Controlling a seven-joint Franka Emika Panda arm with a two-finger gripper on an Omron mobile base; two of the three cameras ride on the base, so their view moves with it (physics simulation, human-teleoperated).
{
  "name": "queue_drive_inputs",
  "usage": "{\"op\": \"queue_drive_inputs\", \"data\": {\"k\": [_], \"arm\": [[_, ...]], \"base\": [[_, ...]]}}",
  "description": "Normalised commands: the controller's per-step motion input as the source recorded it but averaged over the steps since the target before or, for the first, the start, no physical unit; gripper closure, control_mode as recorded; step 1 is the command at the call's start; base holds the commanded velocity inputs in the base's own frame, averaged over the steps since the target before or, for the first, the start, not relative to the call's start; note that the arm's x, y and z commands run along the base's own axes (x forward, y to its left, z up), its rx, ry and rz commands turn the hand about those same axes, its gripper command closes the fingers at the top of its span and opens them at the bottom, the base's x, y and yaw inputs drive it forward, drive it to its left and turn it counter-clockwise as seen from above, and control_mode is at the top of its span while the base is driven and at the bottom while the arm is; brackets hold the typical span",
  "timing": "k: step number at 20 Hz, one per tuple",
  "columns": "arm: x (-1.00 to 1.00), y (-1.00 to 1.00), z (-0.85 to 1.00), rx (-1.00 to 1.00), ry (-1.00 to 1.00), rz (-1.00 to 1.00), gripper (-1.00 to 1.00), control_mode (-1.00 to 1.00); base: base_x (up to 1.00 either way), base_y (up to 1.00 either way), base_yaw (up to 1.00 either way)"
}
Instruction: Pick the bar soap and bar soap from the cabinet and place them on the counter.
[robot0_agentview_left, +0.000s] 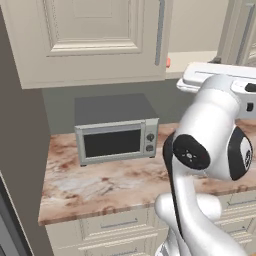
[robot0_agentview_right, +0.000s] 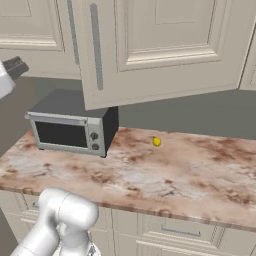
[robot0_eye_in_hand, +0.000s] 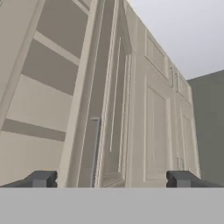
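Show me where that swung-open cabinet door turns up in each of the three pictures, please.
Left base view: the open cabinet door spans the top, above the microwave.
Right base view: the door is top centre, hanging out over the microwave's right end.
Hand view: the door stands mid-picture, seen nearly edge-on.
Shared landmark: the door's grey bar handle.

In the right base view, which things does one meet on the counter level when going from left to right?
First the microwave at the left, then the small yellow ball lying apart from it, then the bare stretch of the counter running to the right edge.
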Motion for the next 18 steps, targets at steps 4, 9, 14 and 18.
{"op": "queue_drive_inputs", "data": {"k": [4,9,14,18], "arm": [[0.11,0.38,-0.04,0.0,0.0,-0.12,-1.0,-1.0],[0.25,0.02,-0.02,0.01,0.0,-0.03,-1.0,-1.0],[0.22,-0.05,-0.08,0.01,0.0,-0.01,-1.0,-1.0],[0.39,0.01,-0.19,0.0,0.0,-0.02,-1.0,-1.0]], "base": [[0.0,0.0,0.0],[0.0,0.0,0.0],[0.0,0.0,0.0],[0.0,0.0,0.0]]}}
